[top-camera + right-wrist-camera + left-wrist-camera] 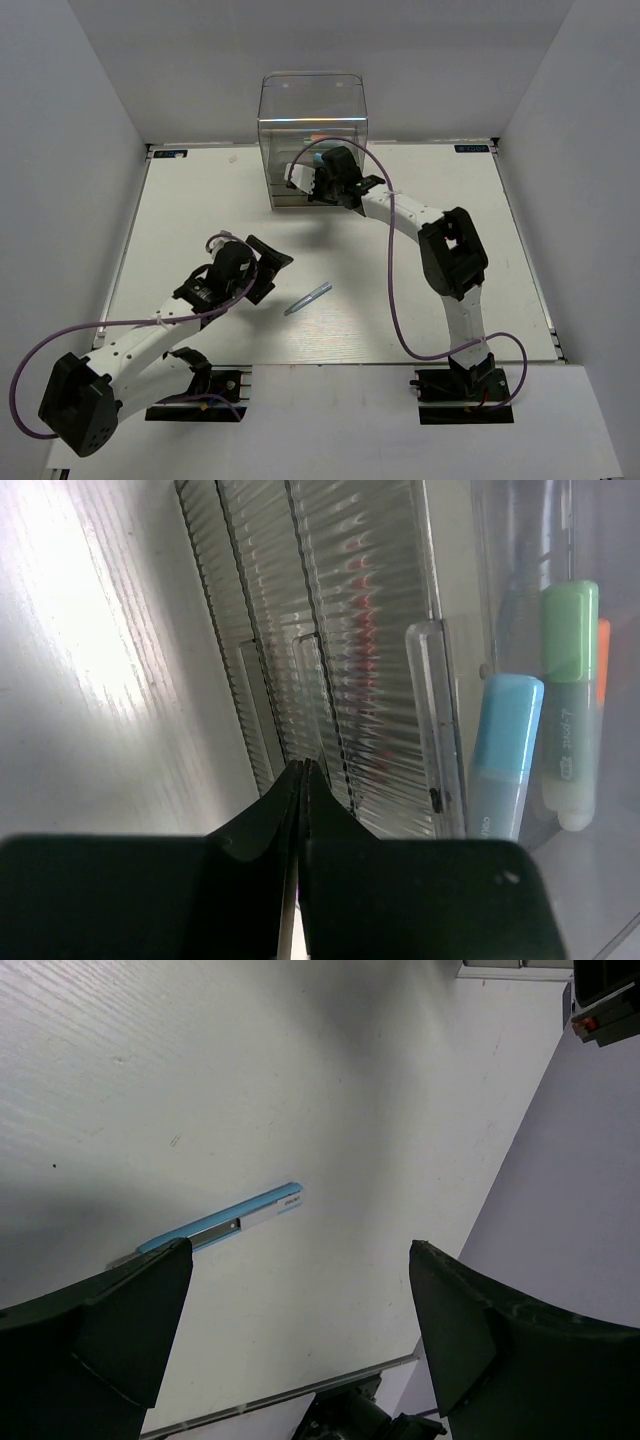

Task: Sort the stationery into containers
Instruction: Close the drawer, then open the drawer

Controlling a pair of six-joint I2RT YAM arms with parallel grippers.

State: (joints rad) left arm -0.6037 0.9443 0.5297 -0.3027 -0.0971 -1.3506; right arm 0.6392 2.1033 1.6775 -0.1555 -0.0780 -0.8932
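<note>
While the left gripper (268,272) hangs with its jaws spread as wide as they go and nothing between them, a silvery-blue box cutter lies alone on the white table (200,210), just right of it near the centre of the top view. Seen from the left wrist, the box cutter lies slanted at the left middle of the frame. Its lower end passes behind the left gripper's (300,1330) near finger, but the two do not touch.

At the upper middle of the top view, the right gripper (312,178) is at the front of the clear drawer unit (312,110), which stands at the table's far edge. Its jaws are pressed fully together and grip nothing. In the right wrist view the right gripper (300,772) points at the ribbed drawer fronts (340,630). At the right of that frame, a blue marker (505,750), a green marker (570,700) and an orange marker (604,670) lie side by side inside the clear unit.
</note>
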